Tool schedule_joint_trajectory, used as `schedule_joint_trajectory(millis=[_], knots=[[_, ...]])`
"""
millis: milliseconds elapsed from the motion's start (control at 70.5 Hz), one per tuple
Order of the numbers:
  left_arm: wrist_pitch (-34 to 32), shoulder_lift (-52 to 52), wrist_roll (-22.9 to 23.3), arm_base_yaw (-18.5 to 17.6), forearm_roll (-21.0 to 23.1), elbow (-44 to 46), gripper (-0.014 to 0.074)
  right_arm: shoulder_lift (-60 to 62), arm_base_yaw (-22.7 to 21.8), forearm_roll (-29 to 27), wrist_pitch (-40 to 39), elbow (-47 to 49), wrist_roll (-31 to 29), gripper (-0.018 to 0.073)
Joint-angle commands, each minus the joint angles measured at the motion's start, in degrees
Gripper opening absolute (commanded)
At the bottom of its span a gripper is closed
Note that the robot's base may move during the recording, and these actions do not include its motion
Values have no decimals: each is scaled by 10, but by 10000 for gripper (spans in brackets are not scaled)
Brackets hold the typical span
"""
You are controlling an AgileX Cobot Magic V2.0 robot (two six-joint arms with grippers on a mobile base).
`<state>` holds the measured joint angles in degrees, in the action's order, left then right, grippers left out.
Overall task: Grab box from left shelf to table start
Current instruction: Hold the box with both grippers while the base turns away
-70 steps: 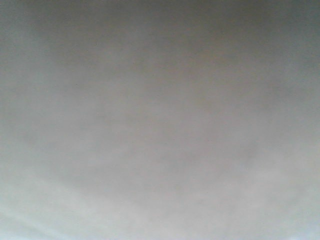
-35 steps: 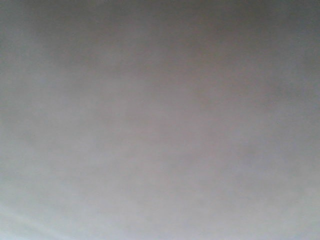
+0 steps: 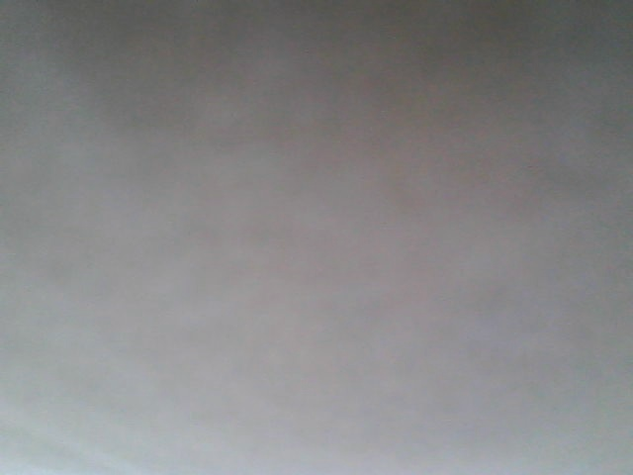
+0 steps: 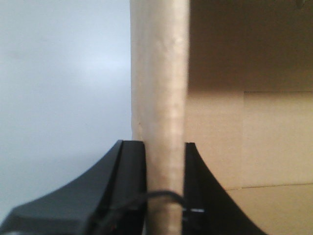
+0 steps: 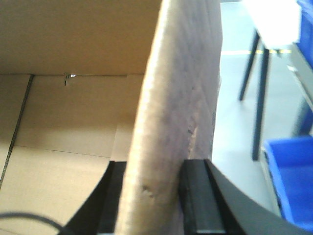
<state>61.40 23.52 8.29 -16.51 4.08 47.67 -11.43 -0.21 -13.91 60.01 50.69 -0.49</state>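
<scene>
- Left gripper (image 4: 165, 196): jaws pinched tight on 1 upright wall of the box (image 4: 161, 98), with cardboard filling the gap between them.
- Right gripper (image 5: 154, 196): clamped the same way on another wall, with a blue bin (image 5: 288, 186) on the floor beyond.
- The grasp looks done, and the box sits between the 2 arms.
- The front view is a blank grey blur, perhaps the box face close to the lens.
- No shelf or table is identifiable, so I cannot tell whether the box has cleared the shelf.
- Left to do: carry it over, set it down, release.
</scene>
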Motion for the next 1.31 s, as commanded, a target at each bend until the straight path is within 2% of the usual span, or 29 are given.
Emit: schedule_joint_trajectory(millis=[0,1292], knots=[[-32,4,1,-1,-22,16,-99,-11,-4,39,-101,15,-6,60],[-32,4,1,-1,-22,16,-99,-11,-4,39,-101,15,-6,60]])
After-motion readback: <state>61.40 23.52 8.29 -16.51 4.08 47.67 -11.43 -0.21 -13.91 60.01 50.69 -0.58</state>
